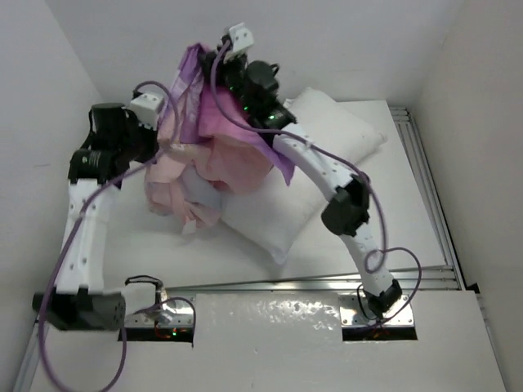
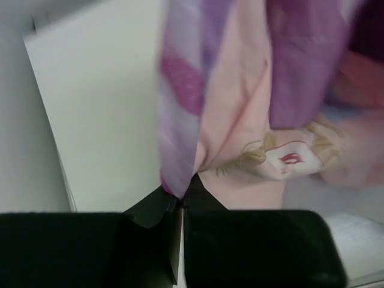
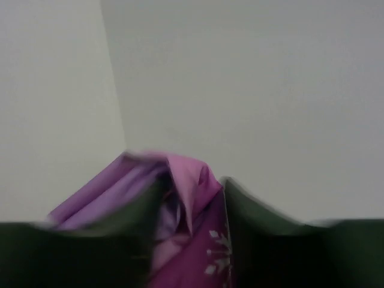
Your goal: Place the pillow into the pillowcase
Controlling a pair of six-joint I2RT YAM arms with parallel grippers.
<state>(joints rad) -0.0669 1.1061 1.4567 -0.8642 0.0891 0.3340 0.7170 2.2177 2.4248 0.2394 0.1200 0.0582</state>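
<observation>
The white pillow lies on the table, slanting from back right to front middle. The pillowcase, purple outside and pale pink inside, hangs bunched in the air over the pillow's left end. My left gripper is shut on the pillowcase's left edge; in the left wrist view the gripper pinches purple and pink cloth with the princess print. My right gripper is raised high at the back, partly open around a purple fold that bulges between its fingers.
The white table has a metal rail along its right edge and a strip across the front. White walls close in at left, back and right. The arm bases stand at the near edge.
</observation>
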